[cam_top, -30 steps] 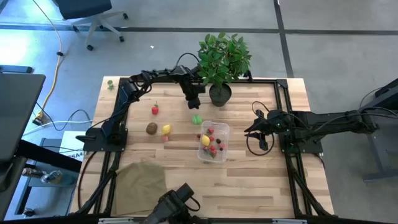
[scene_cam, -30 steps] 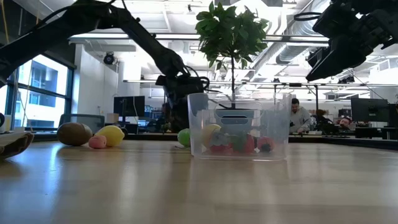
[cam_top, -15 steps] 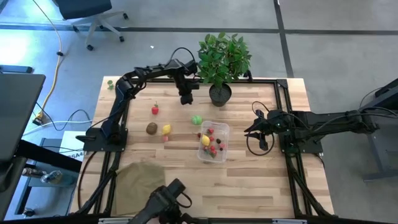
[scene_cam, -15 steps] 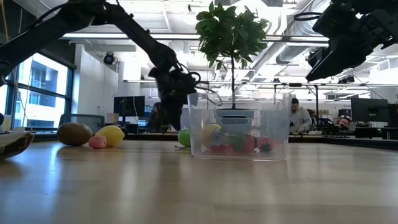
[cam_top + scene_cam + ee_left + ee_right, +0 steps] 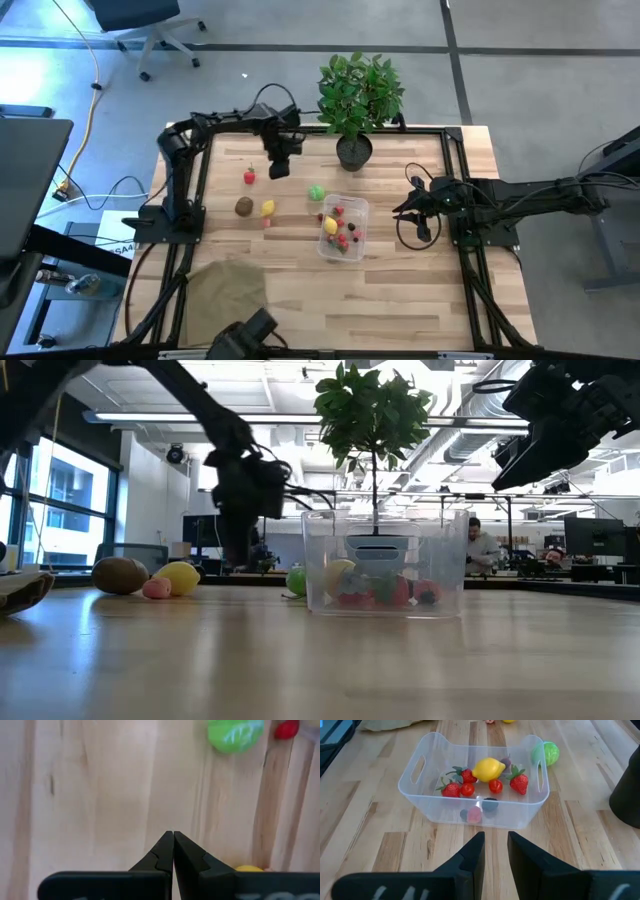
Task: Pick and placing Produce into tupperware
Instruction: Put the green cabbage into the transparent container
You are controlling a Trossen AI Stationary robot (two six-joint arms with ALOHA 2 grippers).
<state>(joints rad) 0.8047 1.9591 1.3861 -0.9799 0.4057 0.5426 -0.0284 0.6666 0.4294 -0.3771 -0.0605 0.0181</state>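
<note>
The clear tupperware (image 5: pixel 343 228) (image 5: pixel 385 565) (image 5: pixel 475 785) stands on its base near the table's middle and holds a lemon, strawberries and other small pieces. Loose produce lies to its left on the table: a green piece (image 5: pixel 316 192) (image 5: pixel 235 732), a red strawberry (image 5: pixel 249 176), a brown kiwi (image 5: pixel 243 206), a yellow lemon (image 5: pixel 267 208) and a small pink piece (image 5: pixel 265 222). My left gripper (image 5: pixel 278 165) (image 5: pixel 173 836) hovers shut over bare wood, between the strawberry and the green piece. My right gripper (image 5: pixel 404 210) (image 5: pixel 496 845) waits open to the right of the tupperware, pointing at it.
A potted plant (image 5: pixel 355 100) stands at the far edge, right of my left gripper. A tan cloth (image 5: pixel 225 290) lies at the near left corner. A black frame (image 5: pixel 460 180) borders the table. People sit in the room behind (image 5: pixel 482 545).
My left gripper has swung from beside the plant pot toward the table's left, and now hangs between the red strawberry and the green piece. The produce and the tupperware lie as before.
</note>
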